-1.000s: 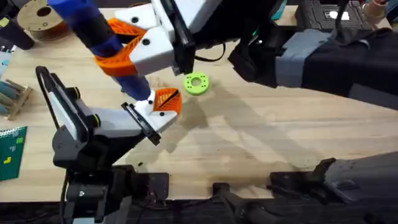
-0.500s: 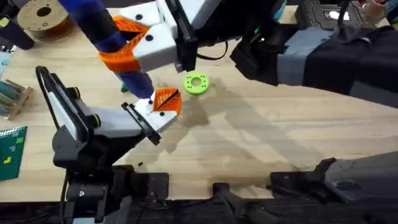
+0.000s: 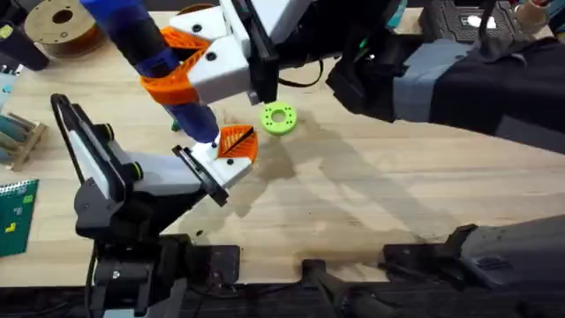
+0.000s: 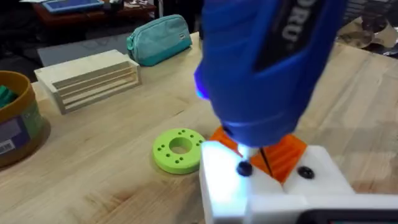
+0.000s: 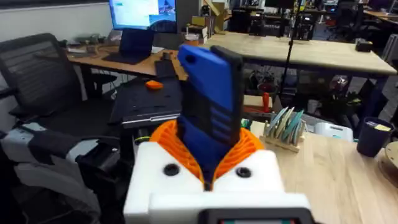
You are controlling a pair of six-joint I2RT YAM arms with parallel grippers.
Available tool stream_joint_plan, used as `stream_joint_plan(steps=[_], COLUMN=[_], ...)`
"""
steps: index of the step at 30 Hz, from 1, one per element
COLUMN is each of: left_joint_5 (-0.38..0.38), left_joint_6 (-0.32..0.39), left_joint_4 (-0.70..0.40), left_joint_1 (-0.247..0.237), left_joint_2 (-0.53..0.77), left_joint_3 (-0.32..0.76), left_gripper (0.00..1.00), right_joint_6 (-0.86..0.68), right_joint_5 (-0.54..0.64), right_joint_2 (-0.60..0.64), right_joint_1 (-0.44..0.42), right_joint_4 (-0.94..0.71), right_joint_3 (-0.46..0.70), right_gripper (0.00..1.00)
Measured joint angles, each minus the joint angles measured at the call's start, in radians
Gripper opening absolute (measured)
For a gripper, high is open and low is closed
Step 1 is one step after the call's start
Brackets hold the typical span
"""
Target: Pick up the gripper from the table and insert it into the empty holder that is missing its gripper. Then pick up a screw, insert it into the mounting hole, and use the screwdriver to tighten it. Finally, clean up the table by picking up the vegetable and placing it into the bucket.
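Right gripper is clamped on the blue screwdriver, tilted, tip down onto the white finger. That finger is the left gripper's own, held above the table; its fingers' spread I can't tell. The tip meets a dark screw (judging by the glow), so alignment decides it.

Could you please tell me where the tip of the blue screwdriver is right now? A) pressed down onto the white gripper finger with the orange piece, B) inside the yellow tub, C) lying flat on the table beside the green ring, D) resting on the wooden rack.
A: the blue screwdriver, held by the right pincer, stands with its tip on the white gripper finger, next to the green ring.
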Motion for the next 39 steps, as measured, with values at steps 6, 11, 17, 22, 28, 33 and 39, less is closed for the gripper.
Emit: stream_joint_plan(steps=[6,11,17,22,28,33,39], left_joint_5=[0.0,0.0,0.0,0.0,0.0,0.0,0.0], left_joint_6=[0.0,0.0,0.0,0.0,0.0,0.0,0.0], left_joint_4=[0.0,0.0,0.0,0.0,0.0,0.0,0.0], left_joint_1=[0.0,0.0,0.0,0.0,0.0,0.0,0.0], left_joint_2=[0.0,0.0,0.0,0.0,0.0,0.0,0.0], left_joint_3=[0.0,0.0,0.0,0.0,0.0,0.0,0.0], left_gripper=[0.006,0.006,0.006,0.006,0.006,0.006,0.006], right_joint_6=[0.0,0.0,0.0,0.0,-0.001,-0.001,-0.002], right_joint_5=[0.0,0.0,0.0,0.0,0.0,0.0,0.005], right_joint_2=[0.0,0.0,0.0,0.0,0.0,0.0,0.0], right_joint_1=[0.0,0.0,0.0,0.005,0.01,0.01,0.01], right_joint_4=[0.0,-0.001,-0.001,-0.001,-0.016,-0.023,-0.024], right_joint_3=[0.0,0.0,0.0,0.0,0.001,0.001,0.002], right_gripper=[0.019,0.019,0.019,0.019,0.019,0.019,0.019])
